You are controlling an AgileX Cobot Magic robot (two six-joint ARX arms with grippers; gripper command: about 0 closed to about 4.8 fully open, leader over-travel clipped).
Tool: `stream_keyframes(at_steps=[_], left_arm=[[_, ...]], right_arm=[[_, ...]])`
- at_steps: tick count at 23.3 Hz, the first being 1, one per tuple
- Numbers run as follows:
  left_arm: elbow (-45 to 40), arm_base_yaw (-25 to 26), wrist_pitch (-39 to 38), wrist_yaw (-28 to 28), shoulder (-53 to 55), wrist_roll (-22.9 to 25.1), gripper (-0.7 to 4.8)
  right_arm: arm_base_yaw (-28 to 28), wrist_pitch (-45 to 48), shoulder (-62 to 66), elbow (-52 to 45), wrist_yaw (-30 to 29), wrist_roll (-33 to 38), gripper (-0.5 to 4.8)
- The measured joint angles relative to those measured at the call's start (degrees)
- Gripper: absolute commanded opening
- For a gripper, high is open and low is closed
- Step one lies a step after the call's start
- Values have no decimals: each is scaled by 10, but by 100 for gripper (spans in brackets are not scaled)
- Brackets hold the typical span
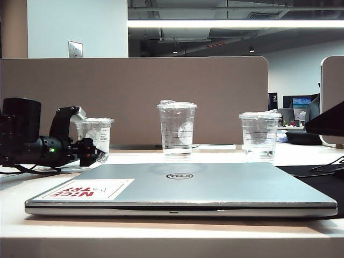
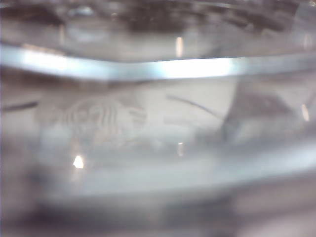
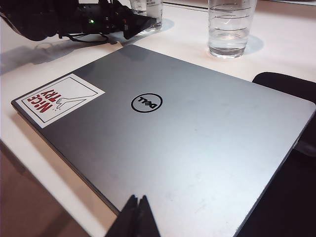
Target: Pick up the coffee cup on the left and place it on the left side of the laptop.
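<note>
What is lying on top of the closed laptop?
Only a white "NICE TRY" sticker lies on the laptop lid. The right gripper hangs above its near edge. What is beneath the laptop is covered.

Tall clear cup (image 1: 177, 130) sits mid-bench (image 1: 161, 231), short clear cup (image 1: 260, 135) at its 3 o'clock, beige divider (image 1: 134, 91) behind.

It was an open-plan office: a grey desk partition (image 1: 134, 99) stood behind the white desk (image 1: 172, 236), with computer monitors (image 1: 301, 102) and exposed ceiling lighting (image 1: 236, 23) beyond.
</note>
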Motion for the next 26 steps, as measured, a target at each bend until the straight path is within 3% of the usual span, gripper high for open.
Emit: stream_keyframes(at_steps=[7, 16, 18, 26], left_arm=[[-64, 17, 14, 2, -48, 2, 278], [-222, 47, 184, -2, -126, -39, 278], [-285, 47, 185, -5, -165, -40, 278], [-400, 47, 190, -17, -238, -41, 277]], right_arm=[[0, 0, 0, 0, 0, 0, -4], [1, 0, -1, 0, 0, 0, -4], [1, 0, -2, 0, 0, 0, -4], [2, 0, -16, 0, 0, 0, -4]])
